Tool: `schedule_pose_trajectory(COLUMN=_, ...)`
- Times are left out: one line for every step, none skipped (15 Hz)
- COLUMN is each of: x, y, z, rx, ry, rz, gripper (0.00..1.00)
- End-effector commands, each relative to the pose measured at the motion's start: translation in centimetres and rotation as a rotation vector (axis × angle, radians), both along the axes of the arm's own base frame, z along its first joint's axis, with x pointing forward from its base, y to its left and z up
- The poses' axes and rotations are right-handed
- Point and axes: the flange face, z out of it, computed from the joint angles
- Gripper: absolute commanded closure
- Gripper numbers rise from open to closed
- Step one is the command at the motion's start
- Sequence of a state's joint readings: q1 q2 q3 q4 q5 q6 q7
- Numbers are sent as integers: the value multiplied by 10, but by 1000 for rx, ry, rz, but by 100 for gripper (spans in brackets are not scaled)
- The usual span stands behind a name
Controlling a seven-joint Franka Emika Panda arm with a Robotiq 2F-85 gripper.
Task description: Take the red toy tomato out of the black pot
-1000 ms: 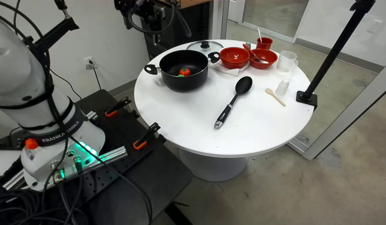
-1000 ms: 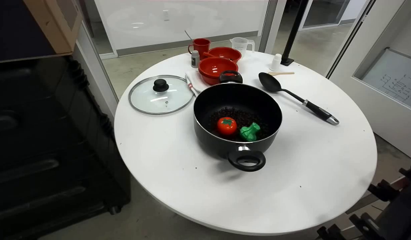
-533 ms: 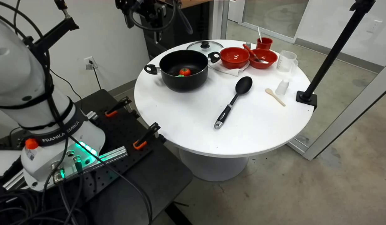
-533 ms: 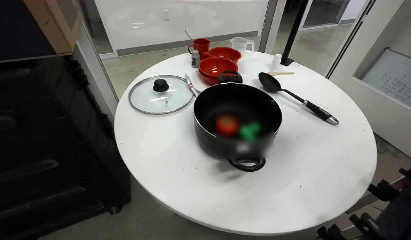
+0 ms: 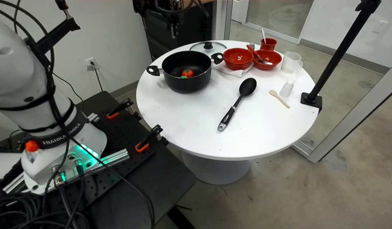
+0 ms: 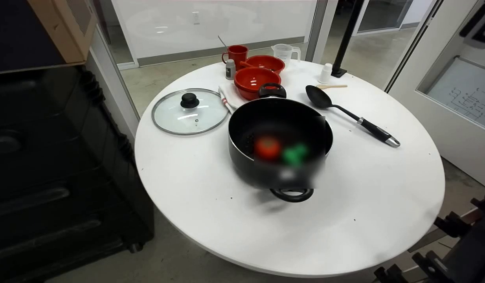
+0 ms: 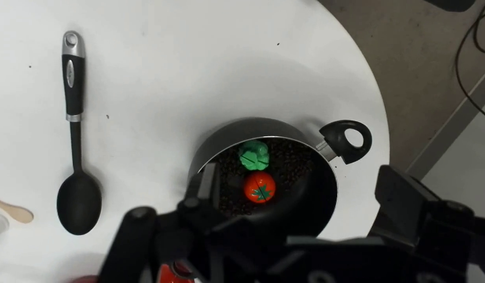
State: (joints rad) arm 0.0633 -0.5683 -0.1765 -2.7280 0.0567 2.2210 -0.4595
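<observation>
The red toy tomato (image 7: pixel 259 187) lies in the black pot (image 7: pixel 262 127) on dark beans, touching or close to a green toy vegetable (image 7: pixel 254 155). In both exterior views the tomato (image 5: pixel 187 73) (image 6: pixel 267 147) shows inside the pot (image 5: pixel 187 84) (image 6: pixel 246 167); a blurred patch covers part of the pot in an exterior view. My gripper (image 7: pixel 297 173) is open and empty, with its fingers wide apart above the pot. In an exterior view the gripper (image 5: pixel 173 30) hangs high behind the pot, apart from it; its upper part is cut off by the frame.
A glass lid (image 6: pixel 189 114) lies beside the pot. Red bowls (image 5: pixel 238 58), a red mug (image 5: pixel 268 44) and a measuring cup (image 5: pixel 290 62) stand beyond it. A black spoon (image 5: pixel 237 103) and a small wooden spoon (image 5: pixel 279 99) lie on the white table (image 5: pixel 189 121). A black pole (image 5: pixel 339 52) is clamped at the edge.
The gripper has moved to the right and slightly up in an exterior view, still open now. A dark and grey piece has appeared at the top right of an exterior view. Tomato and pot have not moved.
</observation>
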Motion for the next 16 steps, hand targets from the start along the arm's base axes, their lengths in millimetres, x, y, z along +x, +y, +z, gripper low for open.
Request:
schedule_pose_trajectory(x=25, y=14, z=-33, rx=-43, ry=21, rz=15, gripper=0)
schedule_pose_trajectory(x=28, y=18, z=-45, rx=-44, ry=26, rz=20, gripper=0)
schedule_pose_trajectory(x=32, y=20, z=-54, rx=-49, ry=14, rz=18, gripper=0)
schedule_pose_trajectory(x=36, y=23, z=-63, rx=-52, ry=-4, rz=27, gripper=0)
schedule_pose_trajectory(x=39, y=26, z=-69, rx=-57, ry=-25, rz=36, gripper=0)
schedule_pose_trajectory(x=42, y=30, z=-75, rx=-65, ry=-50, rz=46, gripper=0)
schedule_pose_trajectory(x=45, y=35, z=-80, rx=-75, ry=-76, rz=60, gripper=0)
schedule_pose_trajectory(x=48, y=42, z=-86, rx=-87, ry=-93, rz=77, gripper=0)
schedule_pose_trajectory(x=51, y=49, z=-91, rx=-93, ry=-102, rz=90, gripper=0)
schedule_pose_trajectory(x=53, y=57, z=-96, rx=-101, ry=-103, rz=108, gripper=0)
schedule_pose_trajectory(x=55, y=67, z=-101, rx=-106, ry=-94, rz=131, gripper=0)
schedule_pose_trajectory(x=57, y=76, z=-105, rx=-110, ry=-84, rz=153, gripper=0)
schedule_pose_trajectory(x=59, y=86, z=-109, rx=-114, ry=-63, rz=174, gripper=0)
schedule_pose_trajectory(x=62, y=95, z=-112, rx=-119, ry=-51, rz=189, gripper=0)
schedule_pose_trajectory(x=66, y=103, z=-115, rx=-123, ry=-38, rz=203, gripper=0)
schedule_pose_trajectory(x=70, y=110, z=-118, rx=-131, ry=-23, rz=214, gripper=0)
